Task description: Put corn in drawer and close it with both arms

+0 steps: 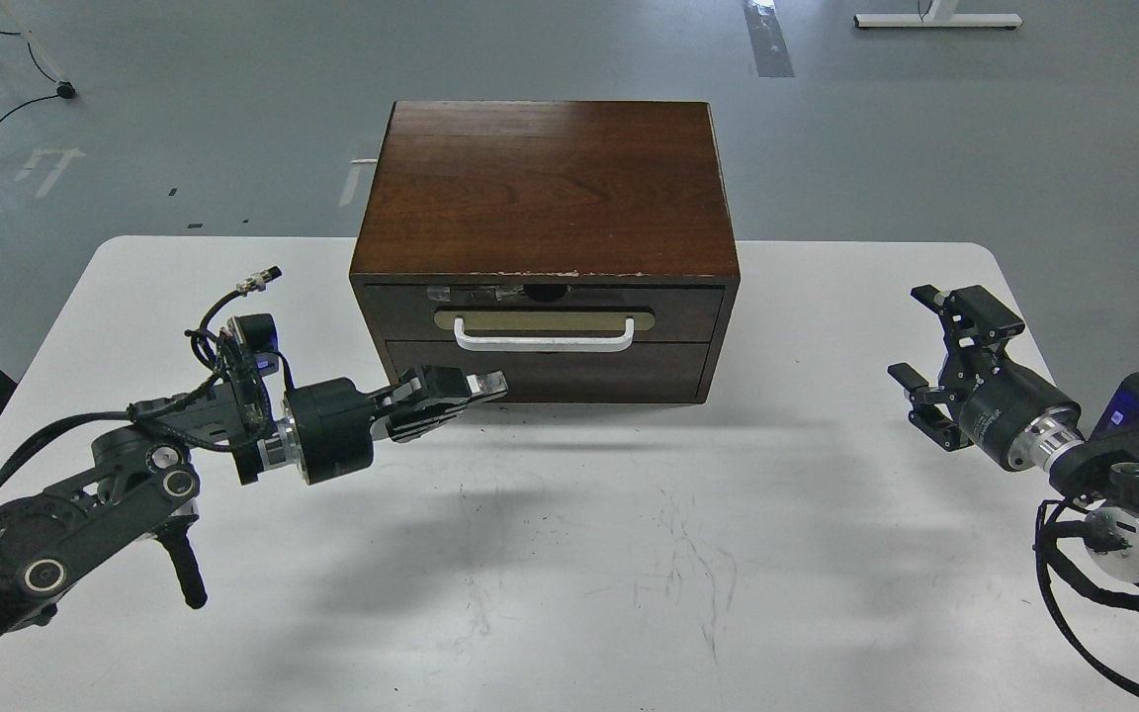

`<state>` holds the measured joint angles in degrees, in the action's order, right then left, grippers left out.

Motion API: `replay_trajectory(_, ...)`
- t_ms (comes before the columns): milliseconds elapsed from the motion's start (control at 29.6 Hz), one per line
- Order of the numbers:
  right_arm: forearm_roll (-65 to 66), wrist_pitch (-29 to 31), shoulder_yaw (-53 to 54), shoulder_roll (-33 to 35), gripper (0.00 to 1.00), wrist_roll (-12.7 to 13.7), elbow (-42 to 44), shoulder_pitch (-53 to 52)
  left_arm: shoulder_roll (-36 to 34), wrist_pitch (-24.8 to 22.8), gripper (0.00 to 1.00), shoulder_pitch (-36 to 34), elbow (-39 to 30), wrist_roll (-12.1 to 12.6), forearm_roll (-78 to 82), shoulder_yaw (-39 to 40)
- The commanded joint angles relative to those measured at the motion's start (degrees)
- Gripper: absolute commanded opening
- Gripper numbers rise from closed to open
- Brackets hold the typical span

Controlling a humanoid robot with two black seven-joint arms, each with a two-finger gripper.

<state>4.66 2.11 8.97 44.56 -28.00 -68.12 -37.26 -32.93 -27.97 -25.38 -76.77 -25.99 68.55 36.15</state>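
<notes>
The dark brown wooden cabinet [545, 188] stands at the table's far middle. Its drawer [545, 314], with a white bar handle [544, 341] on a beige plate, is pushed in flush with the front. The corn is out of view. My left gripper [476, 391] points right, its fingers close together and holding nothing, its tips just in front of the plain lower front panel at its left end, below the handle. My right gripper [925, 356] is open and empty, well off to the right of the cabinet, above the table.
The white table [569, 554] has scuff marks in its middle. The plain lower panel [550, 371] sits under the drawer. Grey floor lies beyond the table, with cables at the far left and a white chair base at the right edge.
</notes>
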Motion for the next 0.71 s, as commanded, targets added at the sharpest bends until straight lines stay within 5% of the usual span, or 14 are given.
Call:
replay_trajectory(0, 0.0, -0.5, 0.5, 0.0, 0.99, 0.0, 0.0, 0.0, -0.4, 0.0, 0.39, 1.6, -4.4, -1.3, -0.2, 0.9)
replay_trajectory(34, 0.0, -1.1, 0.7, -0.2, 0.99, 0.0, 0.1, -0.2, -0.4, 0.0, 0.82, 1.6, -5.3, -1.5, -0.8, 1.6)
replay_trajectory(67, 0.0, -1.4, 1.0, -0.3, 0.99, 0.0, 0.1, -0.4, -0.4, 0.0, 1.0, 1.6, -5.5, -1.7, -1.7, 2.5)
replay_trajectory(270, 0.0, -1.8, 5.2, -0.6, 1.0, 0.0, 0.1, -0.7, -1.3, 0.0, 1.0, 1.6, -5.4, -1.5, -13.2, 10.8)
replay_trajectory(472, -0.2, -1.9, 6.5, -0.1, 1.0, 0.0, -0.3, -0.8, -5.6, 12.0, 1.0, 1.8, -2.4, -1.9, -24.7, 13.2)
replay_trajectory(675, -0.4, -1.8, 10.7, -0.5, 1.0, 0.0, 0.2, -0.5, -11.7, 11.6, 1.0, 6.7, -1.5, -1.3, -45.2, 13.2)
